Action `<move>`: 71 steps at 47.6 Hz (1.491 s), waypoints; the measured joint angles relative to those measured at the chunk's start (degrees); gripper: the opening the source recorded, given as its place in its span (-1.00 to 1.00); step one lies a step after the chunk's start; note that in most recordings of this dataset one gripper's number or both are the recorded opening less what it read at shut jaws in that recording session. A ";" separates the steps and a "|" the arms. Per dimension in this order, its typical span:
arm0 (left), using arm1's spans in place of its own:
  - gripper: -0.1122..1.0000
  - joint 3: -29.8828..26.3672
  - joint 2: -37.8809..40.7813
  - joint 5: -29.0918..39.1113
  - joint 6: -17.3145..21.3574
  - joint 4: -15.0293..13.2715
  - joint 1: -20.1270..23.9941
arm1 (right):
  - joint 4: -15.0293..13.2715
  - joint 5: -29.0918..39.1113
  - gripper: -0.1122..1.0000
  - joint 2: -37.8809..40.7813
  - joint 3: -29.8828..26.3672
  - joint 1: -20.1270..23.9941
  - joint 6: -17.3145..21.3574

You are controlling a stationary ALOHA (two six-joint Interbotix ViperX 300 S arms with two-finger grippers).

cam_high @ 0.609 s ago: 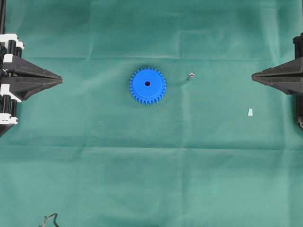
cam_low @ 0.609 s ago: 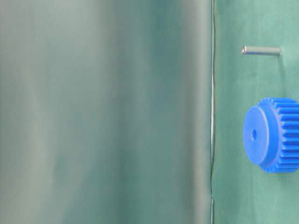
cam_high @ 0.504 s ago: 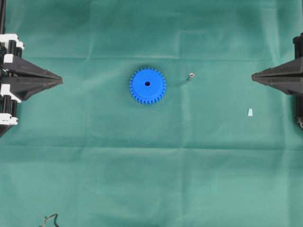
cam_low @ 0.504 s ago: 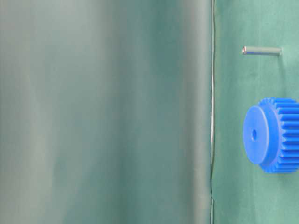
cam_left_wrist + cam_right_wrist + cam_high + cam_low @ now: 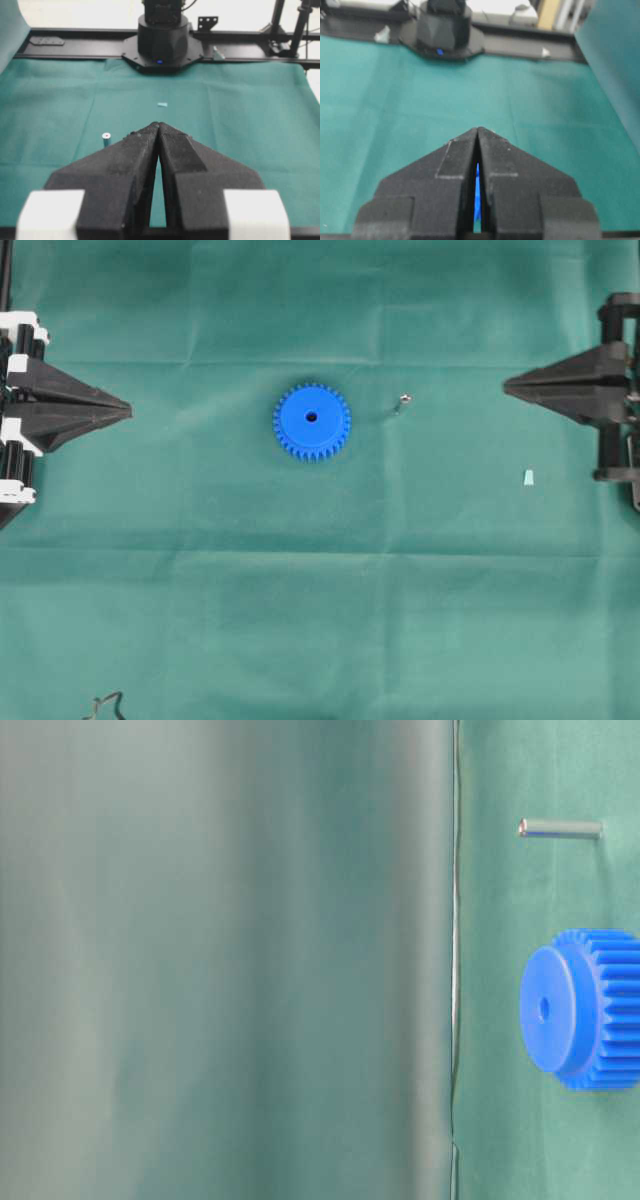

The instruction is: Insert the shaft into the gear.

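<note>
- The gear (image 5: 312,421) lies flat near the middle of the green tabletop (image 5: 320,620), its dark centre hole facing up.
- The shaft (image 5: 402,402) stands on end just to the right of the gear in the overhead view, apart from it; the table-level view shows the shaft (image 5: 560,829) upright, its long axis straight up from the cloth, beside the gear (image 5: 580,1009).
- The right gripper (image 5: 508,387) sits at the right edge of the overhead view, its fingers pressed together to a point and holding nothing. The shaft lies straight ahead of that tip, well apart from it.
- The left gripper (image 5: 128,411) rests at the left edge, fingers likewise closed and empty. The gear lies between it and the shaft.
- By my reading the right arm is the nearer one to the shaft and has a free path to it; its fingers would need to part before they could take the pin by its upright sides.
- A small pale blue wedge (image 5: 527,477) lies near the right gripper, off the line to the shaft.
</note>
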 measured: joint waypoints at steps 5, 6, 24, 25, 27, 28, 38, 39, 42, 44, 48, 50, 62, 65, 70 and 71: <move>-0.80 0.00 0.09 0.18 0.00 0.00 0.00 | 0.00 -0.09 -0.70 4.13 -0.88 -1.67 0.18; -0.80 -0.09 0.00 0.18 0.00 0.00 0.00 | 0.09 -0.09 -0.66 5.01 -0.97 -1.93 0.26; -0.80 0.00 0.09 0.35 0.00 0.00 0.00 | 0.18 -2.46 0.75 24.61 -4.57 -4.04 1.14; -0.80 -0.09 0.09 0.35 0.00 0.00 0.00 | 0.18 -2.72 0.71 26.10 -4.92 -4.22 1.14; -0.80 0.00 0.09 0.35 0.00 0.00 0.00 | 0.18 -3.25 0.66 28.39 -5.27 -4.48 1.23; -0.80 -0.09 0.00 0.44 0.00 0.00 0.00 | 0.26 -3.69 0.65 29.53 -5.45 -4.66 1.23; -0.80 0.00 0.00 0.44 0.00 0.00 0.00 | 1.14 -6.86 0.65 38.23 -6.15 -6.33 1.23; -0.80 0.00 0.09 0.44 0.00 0.00 0.00 | 1.23 -7.03 0.65 38.67 -6.15 -6.59 1.23; -0.80 0.00 0.09 0.44 0.00 0.09 0.00 | 1.49 -7.73 0.65 40.25 -6.15 -7.21 1.23; -0.80 0.00 0.09 0.44 0.00 0.00 0.00 | 1.58 -8.09 0.65 41.22 -6.15 -7.56 1.23; -0.80 0.00 0.09 0.44 0.00 0.00 0.00 | 1.67 -8.61 0.64 42.71 -6.15 -8.00 1.32; -0.80 0.00 0.09 0.44 0.00 0.00 0.00 | 1.67 -8.79 0.63 43.51 -6.15 -8.00 1.23; -0.80 0.00 0.09 0.44 0.00 0.00 0.00 | 1.76 -9.49 0.56 46.14 -6.15 -8.61 1.23; -0.80 0.00 0.09 0.44 0.00 0.00 0.00 | 1.67 -9.84 0.49 46.14 -6.15 -8.61 1.23; -0.80 0.00 0.09 0.53 0.00 0.00 0.00 | 1.76 -10.37 0.19 46.23 -6.15 -8.61 1.32; -0.80 0.00 0.09 0.53 0.00 0.00 0.00 | 1.76 -10.37 0.10 46.14 -6.15 -8.61 1.32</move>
